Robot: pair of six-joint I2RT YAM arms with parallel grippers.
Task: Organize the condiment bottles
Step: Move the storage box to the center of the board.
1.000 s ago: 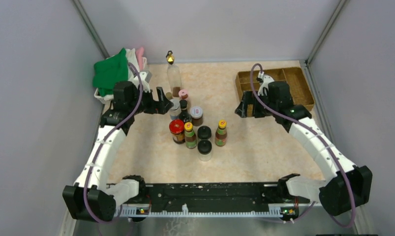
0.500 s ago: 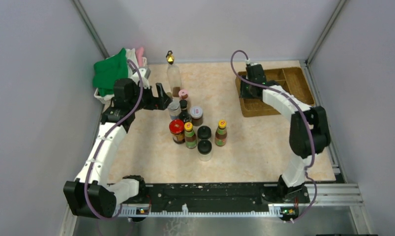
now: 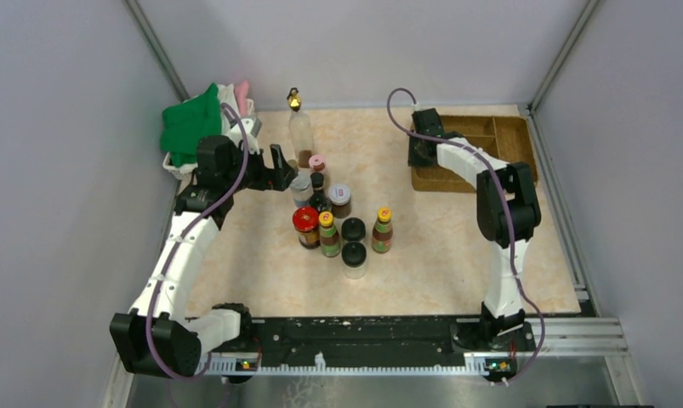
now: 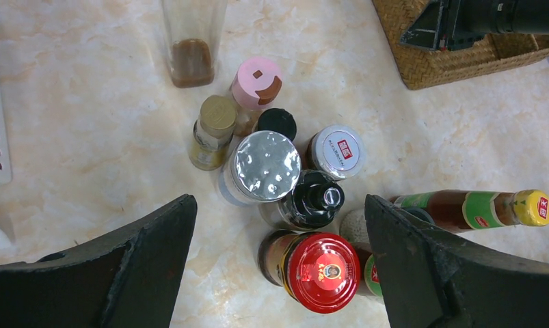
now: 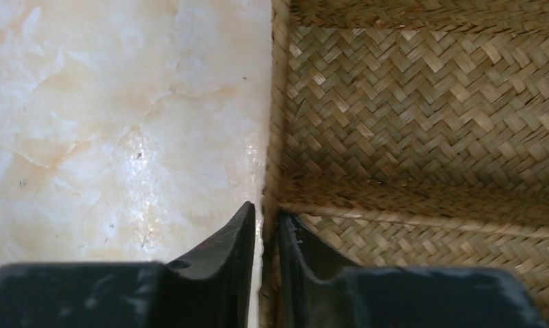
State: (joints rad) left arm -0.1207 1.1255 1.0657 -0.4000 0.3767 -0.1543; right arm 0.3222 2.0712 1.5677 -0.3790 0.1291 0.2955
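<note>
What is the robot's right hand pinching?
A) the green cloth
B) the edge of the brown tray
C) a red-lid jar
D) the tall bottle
B: in the right wrist view the right gripper has one finger on each side of the wall of the woven tray.

We find soft, even light in every view, bright but not harsh, and the shadows under the bottles [image 3: 330,234] are faint and short. Glare mottles the silver cap [image 4: 265,166] and lays a wet-looking sheen on the table [image 5: 138,160]. The woven tray [image 5: 422,102] is crisp. The near left fingers [image 4: 121,273] look dark, soft-edged and almost featureless.
</note>
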